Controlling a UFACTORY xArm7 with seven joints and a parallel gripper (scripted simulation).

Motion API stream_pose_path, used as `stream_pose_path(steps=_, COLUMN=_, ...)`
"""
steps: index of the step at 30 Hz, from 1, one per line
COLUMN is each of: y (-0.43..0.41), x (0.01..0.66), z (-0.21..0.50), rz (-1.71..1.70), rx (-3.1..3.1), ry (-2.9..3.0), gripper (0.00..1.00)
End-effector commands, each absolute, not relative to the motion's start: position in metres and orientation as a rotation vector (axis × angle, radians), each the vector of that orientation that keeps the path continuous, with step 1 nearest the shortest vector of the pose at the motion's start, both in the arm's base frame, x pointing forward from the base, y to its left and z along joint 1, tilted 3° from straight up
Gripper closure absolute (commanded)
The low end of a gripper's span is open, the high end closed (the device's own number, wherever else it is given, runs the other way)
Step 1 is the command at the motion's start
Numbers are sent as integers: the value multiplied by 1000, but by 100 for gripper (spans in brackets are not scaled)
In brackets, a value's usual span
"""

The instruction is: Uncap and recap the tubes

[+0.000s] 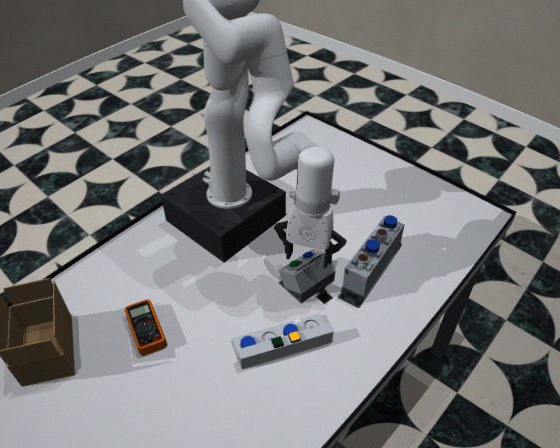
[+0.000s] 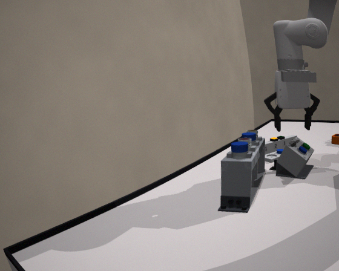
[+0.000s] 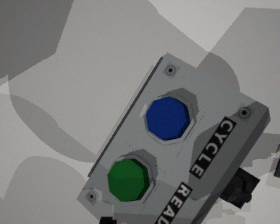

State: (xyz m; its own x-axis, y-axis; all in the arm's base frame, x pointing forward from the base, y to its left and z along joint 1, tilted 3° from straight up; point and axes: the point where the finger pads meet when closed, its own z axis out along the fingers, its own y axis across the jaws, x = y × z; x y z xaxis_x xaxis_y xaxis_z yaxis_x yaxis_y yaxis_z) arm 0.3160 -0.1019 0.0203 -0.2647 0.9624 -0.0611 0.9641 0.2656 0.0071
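My gripper (image 1: 309,256) is open and empty, a little above the key housing (image 1: 306,274); it also shows in the exterior view (image 2: 292,127). The wrist view looks down on the blue CYCLE key (image 3: 167,118) and the green READY key (image 3: 128,179); my fingers are out of that view. The decapping station (image 1: 374,260) has blue caps on two tubes (image 1: 390,221) (image 1: 372,245), and the other two tubes (image 1: 382,233) (image 1: 363,258) stand open. The cap tray (image 1: 282,340) holds two blue caps (image 1: 290,329) (image 1: 247,341) in its nests. Its amber lamp (image 1: 294,336) is lit and its green lamp (image 1: 277,342) is dark.
An orange multimeter (image 1: 145,326) and an open cardboard box (image 1: 32,332) lie at the table's left. The arm's black base block (image 1: 224,212) stands behind the key housing. The table edge runs well behind the decapping station (image 2: 241,172).
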Motion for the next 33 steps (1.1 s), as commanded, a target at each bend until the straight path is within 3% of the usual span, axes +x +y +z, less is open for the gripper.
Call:
stream_pose_path(steps=1, y=-122, x=333, z=15, rz=54, rx=1569, ry=2739, gripper=0)
stream_pose_path(steps=11, y=-162, x=359, z=11, rz=65, rx=1004, ry=2989, gripper=0)
stream_pose_path(steps=33, y=-279, x=436, z=-2, rz=63, rx=1004, ry=2988, gripper=0)
